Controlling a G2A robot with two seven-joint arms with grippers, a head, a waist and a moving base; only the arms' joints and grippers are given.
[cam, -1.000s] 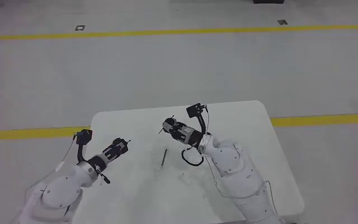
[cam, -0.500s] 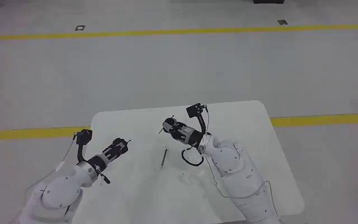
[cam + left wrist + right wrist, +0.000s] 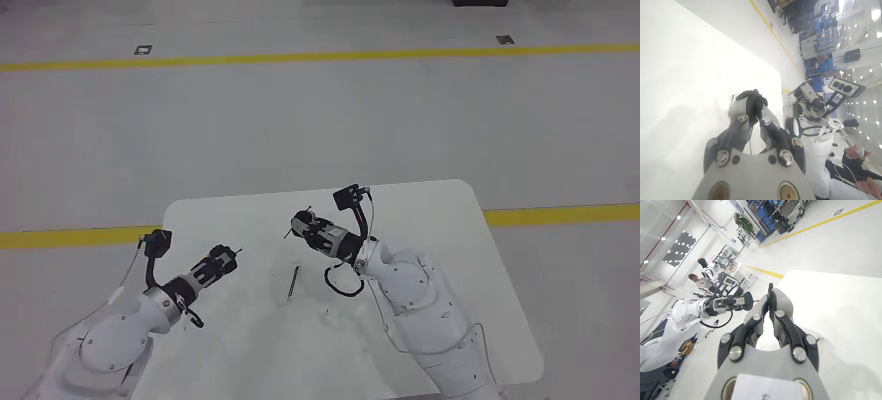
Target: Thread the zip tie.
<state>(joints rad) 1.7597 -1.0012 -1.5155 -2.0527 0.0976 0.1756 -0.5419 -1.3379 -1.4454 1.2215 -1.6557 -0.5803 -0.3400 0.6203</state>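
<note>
The zip tie (image 3: 293,281) is a short dark strip lying flat on the white table (image 3: 430,215), near its middle. My left gripper (image 3: 230,257) hovers to its left, pointing mostly to the right, shut with nothing in it. In the left wrist view, the black-padded fingertips (image 3: 755,95) press together, and a thin dark strip (image 3: 750,140) on the table shows through the gap behind them. My right gripper (image 3: 296,224) hangs just beyond the zip tie's far end. Its fingers (image 3: 772,298) are shut and hold a thin dark strip.
The table's far edge and rounded corner (image 3: 789,273) lie close past the right gripper. A yellow floor line (image 3: 560,214) runs behind the table. Bare tabletop stretches to the right of the zip tie and toward the front.
The left arm has shifted slightly to the right, bringing its gripper a little closer to the zip tie. The right arm and the zip tie have not moved.
</note>
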